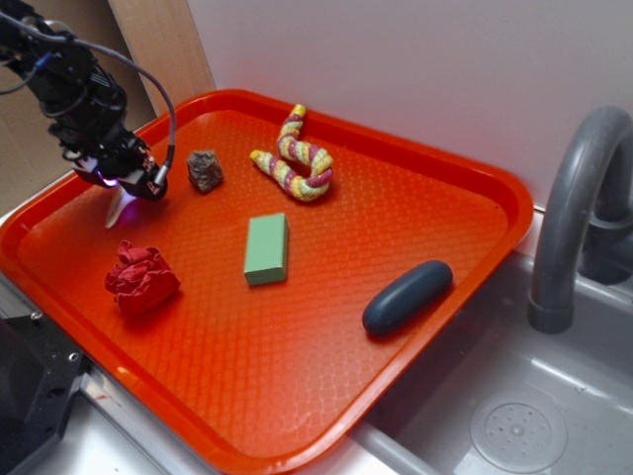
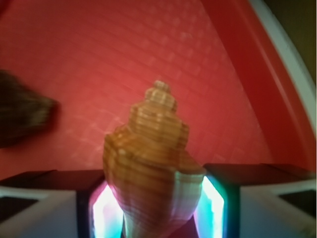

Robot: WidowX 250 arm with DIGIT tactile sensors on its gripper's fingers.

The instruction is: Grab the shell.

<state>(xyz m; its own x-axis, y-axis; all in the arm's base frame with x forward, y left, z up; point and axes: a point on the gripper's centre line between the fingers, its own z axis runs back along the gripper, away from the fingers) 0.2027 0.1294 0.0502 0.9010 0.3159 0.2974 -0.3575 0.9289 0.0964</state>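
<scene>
Orange and waffle-textured, the cafeteria tray (image 1: 396, 228) sits on a steel counter beside a sink with a grey faucet (image 1: 584, 208), a white wall behind it. At the tray's far-left corner the gripper (image 1: 127, 194) hangs just above the surface, and the wrist view shows its 2 lit pads (image 2: 212, 206) pressed against the flanks of the shell (image 2: 151, 163), clamped on it. The tan, ridged spire points away from the camera and appears in the exterior view as a light sliver poking out below the claw.

Close by lies the dark lumpy rock (image 1: 205, 170), a blurred mass at the wrist view's left edge. Further out are the yellow-and-pink knitted twist (image 1: 297, 158), a crumpled red cloth (image 1: 141, 278), a green block (image 1: 267, 248) and a dark blue oval piece (image 1: 406, 296).

The likely risk is slippage: the pads meet a curved, tapering, hard surface, so a jerk or a weak squeeze could let the shell pivot or squirt free. A sideways swing could also clip the rock.
</scene>
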